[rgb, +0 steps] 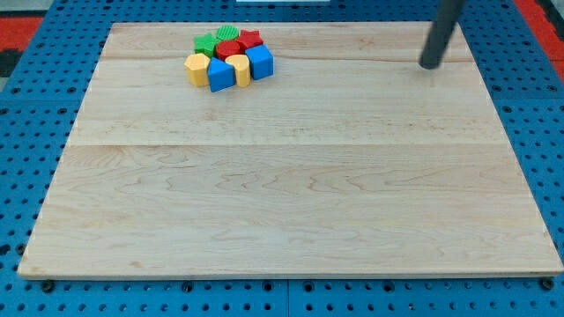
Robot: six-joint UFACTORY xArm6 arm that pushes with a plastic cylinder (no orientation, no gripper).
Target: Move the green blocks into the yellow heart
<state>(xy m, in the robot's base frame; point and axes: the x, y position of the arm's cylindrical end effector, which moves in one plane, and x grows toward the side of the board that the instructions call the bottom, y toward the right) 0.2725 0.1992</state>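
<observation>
Several blocks sit bunched together near the view's top left on the wooden board [291, 176]. A green star block [207, 42] and a second green block [229, 34] lie at the back of the bunch. A yellow heart [239, 67] sits at the front, between two blue blocks [220, 75] [260, 61]. A yellow hexagon-like block [196, 68] is at the left end. A red cylinder [228, 49] and a red star [250, 40] sit in the middle. My tip [431, 65] is moving fast just over the board far to the view's right of the bunch, touching no block.
The board lies on a blue perforated table [26, 132]. A red strip [22, 22] shows at the view's top corners.
</observation>
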